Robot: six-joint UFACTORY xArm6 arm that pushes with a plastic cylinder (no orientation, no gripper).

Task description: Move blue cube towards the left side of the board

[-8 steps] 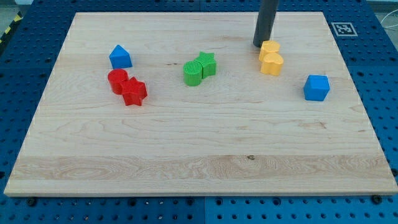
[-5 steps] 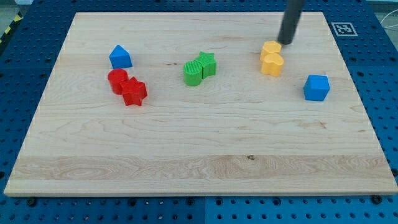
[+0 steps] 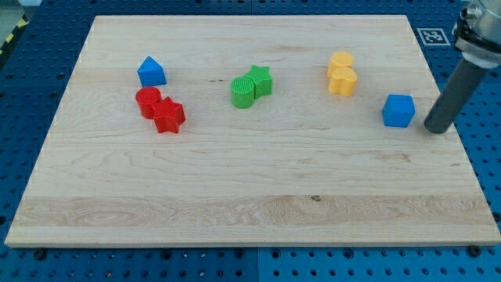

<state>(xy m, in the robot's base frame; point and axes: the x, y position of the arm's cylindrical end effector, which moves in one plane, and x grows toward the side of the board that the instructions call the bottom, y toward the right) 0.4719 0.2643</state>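
The blue cube (image 3: 398,110) sits near the right edge of the wooden board (image 3: 250,211). My tip (image 3: 436,128) stands just to the right of the cube, a small gap away and slightly lower in the view, with the dark rod rising up to the view's right. The tip does not touch the cube.
Two yellow blocks (image 3: 341,74) lie together up-left of the cube. A green cylinder and green star (image 3: 251,86) sit at centre top. A red cylinder and red star (image 3: 160,109) and a blue house-shaped block (image 3: 151,72) are at the left.
My tip has moved from above the yellow blocks to the right and down the view, ending right of the blue cube. No block has moved.
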